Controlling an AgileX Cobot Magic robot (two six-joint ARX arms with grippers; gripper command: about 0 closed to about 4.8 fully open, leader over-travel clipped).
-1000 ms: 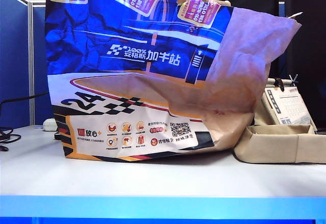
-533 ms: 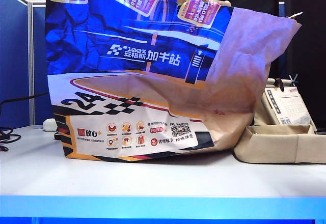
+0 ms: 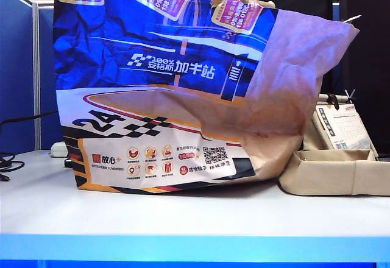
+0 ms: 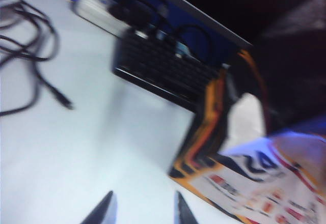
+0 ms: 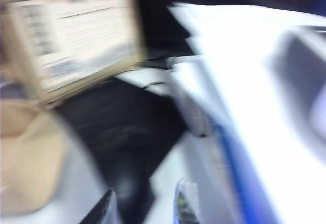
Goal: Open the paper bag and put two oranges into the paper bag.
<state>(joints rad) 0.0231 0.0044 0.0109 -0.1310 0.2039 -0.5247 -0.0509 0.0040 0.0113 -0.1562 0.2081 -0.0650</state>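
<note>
Beside the left hand point(image 4: 143, 211) (blurred, apparently empty): paper bag point(image 4: 254, 183).

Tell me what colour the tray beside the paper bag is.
Plain beige fabric tray, right of the paper bag; the exterior view shows it best.

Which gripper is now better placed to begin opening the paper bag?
Probably the left gripper: its jaws stand apart, empty, with the paper bag corner close ahead. The right gripper view is blurred; no bag is recognisable there.

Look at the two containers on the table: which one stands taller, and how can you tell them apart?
The paper bag: brown kraft with a blue, white and orange printed face marked "24". The beige fabric tray beside it sits low and plain.
</note>
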